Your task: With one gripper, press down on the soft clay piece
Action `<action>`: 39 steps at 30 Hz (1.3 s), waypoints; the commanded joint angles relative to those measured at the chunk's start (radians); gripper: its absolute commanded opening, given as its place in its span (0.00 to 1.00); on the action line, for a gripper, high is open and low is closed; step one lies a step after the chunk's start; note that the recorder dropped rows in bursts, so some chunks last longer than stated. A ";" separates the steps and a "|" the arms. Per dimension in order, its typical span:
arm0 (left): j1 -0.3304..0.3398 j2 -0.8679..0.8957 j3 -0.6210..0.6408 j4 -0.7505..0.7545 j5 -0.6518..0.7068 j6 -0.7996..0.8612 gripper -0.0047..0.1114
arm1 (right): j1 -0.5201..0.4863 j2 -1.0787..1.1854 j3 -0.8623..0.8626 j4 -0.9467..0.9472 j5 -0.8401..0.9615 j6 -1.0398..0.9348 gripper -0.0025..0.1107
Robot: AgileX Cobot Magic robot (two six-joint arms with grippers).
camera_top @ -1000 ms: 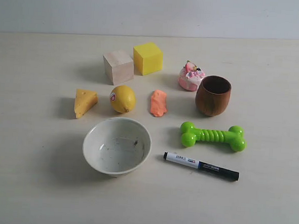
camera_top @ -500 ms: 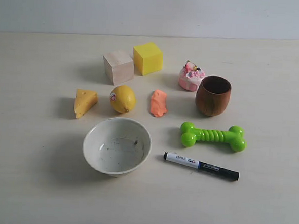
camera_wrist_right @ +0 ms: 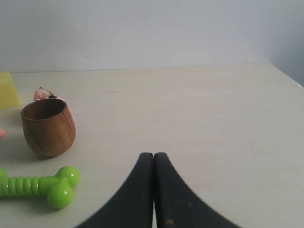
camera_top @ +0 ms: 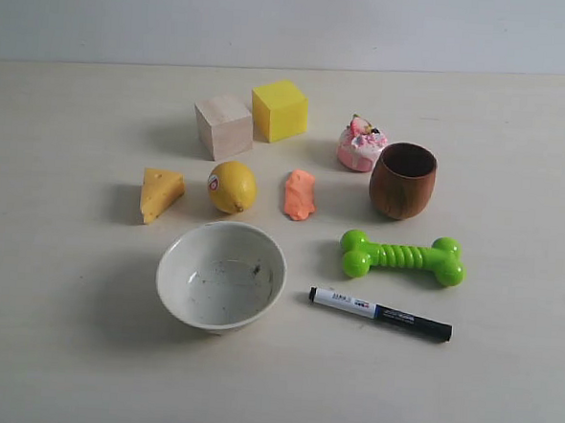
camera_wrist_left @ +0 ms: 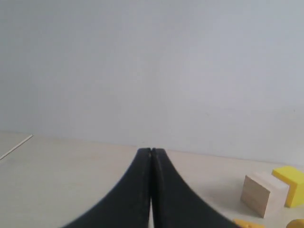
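Likely soft and light, the clay lump should dent easily; we'd press its broad middle. Our left gripper and right gripper sit pinched closed, empty.

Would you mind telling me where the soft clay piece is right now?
In the exterior view, the soft clay piece lies just right of the lemon, between it and the wooden cup.

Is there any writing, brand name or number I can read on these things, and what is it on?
marker: print on its white label, too small to read.
lemon: small red-and-white sticker, too blurred to read.
Nothing else shows any writing.
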 commanded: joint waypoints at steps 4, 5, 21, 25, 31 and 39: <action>-0.014 0.021 -0.159 -0.003 0.023 -0.038 0.04 | 0.001 -0.005 0.005 0.000 -0.005 0.001 0.02; -0.018 0.038 -0.189 -0.002 0.036 -0.031 0.04 | 0.001 -0.005 0.005 0.000 -0.005 0.001 0.02; -0.217 0.642 -0.849 -0.108 0.416 0.330 0.04 | 0.001 -0.005 0.005 0.000 -0.005 0.001 0.02; -0.303 0.807 -0.994 -0.212 0.592 0.567 0.04 | 0.001 -0.005 0.005 0.000 -0.005 0.001 0.02; -0.363 0.986 -1.136 -0.484 0.930 0.813 0.04 | 0.001 -0.005 0.005 0.000 -0.005 0.001 0.02; -0.363 1.025 -1.144 -0.729 0.993 0.847 0.04 | 0.001 -0.005 0.005 0.000 -0.005 0.001 0.02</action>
